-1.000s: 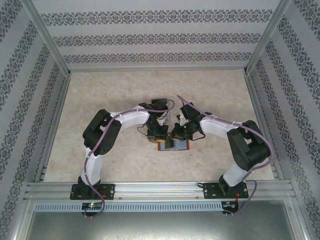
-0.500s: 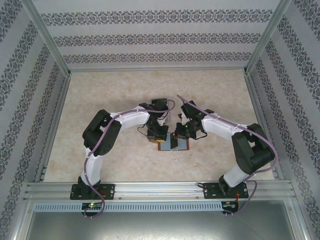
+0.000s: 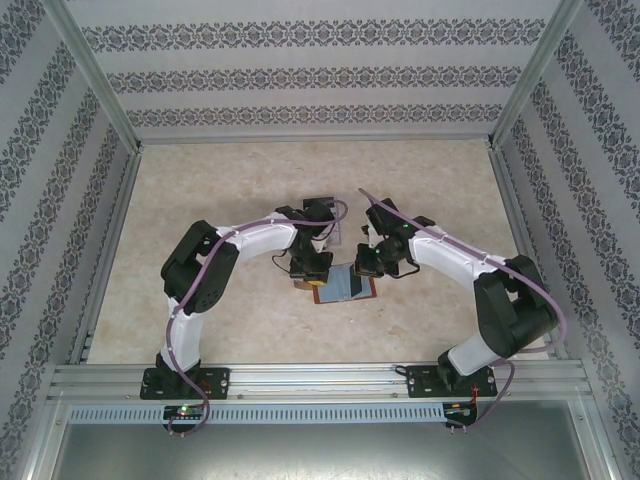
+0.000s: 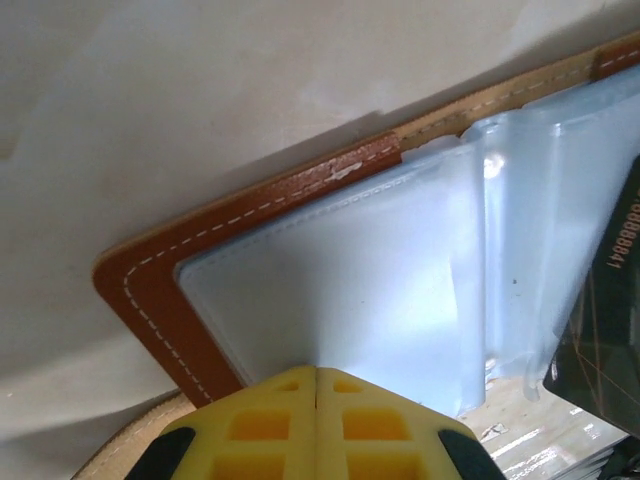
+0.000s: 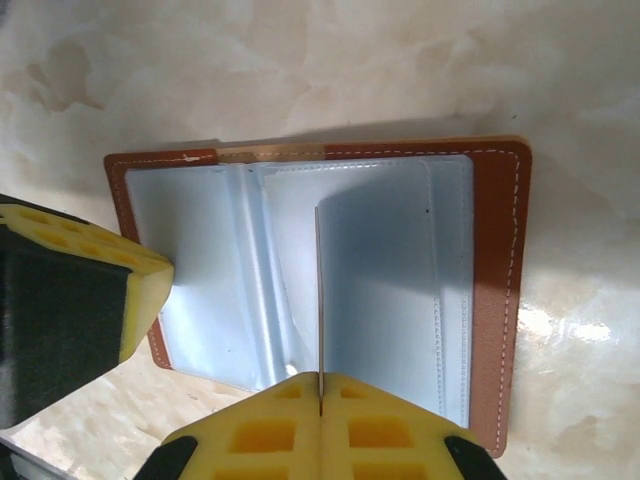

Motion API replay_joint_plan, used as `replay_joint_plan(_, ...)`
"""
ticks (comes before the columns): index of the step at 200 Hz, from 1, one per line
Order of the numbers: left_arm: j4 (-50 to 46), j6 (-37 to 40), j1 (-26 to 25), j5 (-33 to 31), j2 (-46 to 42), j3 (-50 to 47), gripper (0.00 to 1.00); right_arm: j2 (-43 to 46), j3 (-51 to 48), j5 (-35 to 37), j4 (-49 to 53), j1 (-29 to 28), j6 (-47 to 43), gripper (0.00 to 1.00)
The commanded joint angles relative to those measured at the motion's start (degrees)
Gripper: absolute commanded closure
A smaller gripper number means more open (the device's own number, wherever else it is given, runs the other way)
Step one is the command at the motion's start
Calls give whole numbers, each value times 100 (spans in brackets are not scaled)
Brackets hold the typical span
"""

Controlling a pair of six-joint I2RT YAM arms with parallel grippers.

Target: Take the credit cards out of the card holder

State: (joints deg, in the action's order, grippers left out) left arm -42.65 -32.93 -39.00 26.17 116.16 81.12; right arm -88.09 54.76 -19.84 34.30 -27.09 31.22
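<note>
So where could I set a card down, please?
Bare: the far part of the beige marbled table up to the back wall, and between the reddish-brown leather card holder and the front rail. Crowded: the centre, where left gripper and right gripper, holding a thin card, meet over it.

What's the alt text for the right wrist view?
The right fingers, shut, pinch what looks like a thin card seen edge-on, standing over an open brown wallet with blue-grey pockets. The left fingers sit over the wallet's edge at the view's left; the wallet lies flat on a marbled table.
</note>
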Motion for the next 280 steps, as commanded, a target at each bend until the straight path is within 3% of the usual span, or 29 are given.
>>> replay_joint_plan(1,-248,33,-37,-177,-295,-19,100,202,67,-152,-28,37,63,94)
replay_joint_plan(61,-37,-73,11,-389,-596,-91,100,252,177,-88,-23,-19,-491,94)
replay_joint_plan(108,484,-188,159,-418,-1002,-520,100,183,400,190,64,-104,-2215,100)
replay_joint_plan(134,793,-266,259,-417,-1222,-780,100,48,647,150,475,-196,-3617,100)
replay_joint_plan(169,922,-284,358,-348,-1327,-976,100,-237,1262,727,1399,-283,-5067,100)
replay_joint_plan(222,1166,-445,496,-211,-1548,-1349,100,-765,2101,1235,2345,-483,-6370,99)
replay_joint_plan(280,1383,-756,619,-185,-1977,-2022,100,-1278,2935,1377,2599,-559,-7147,100)
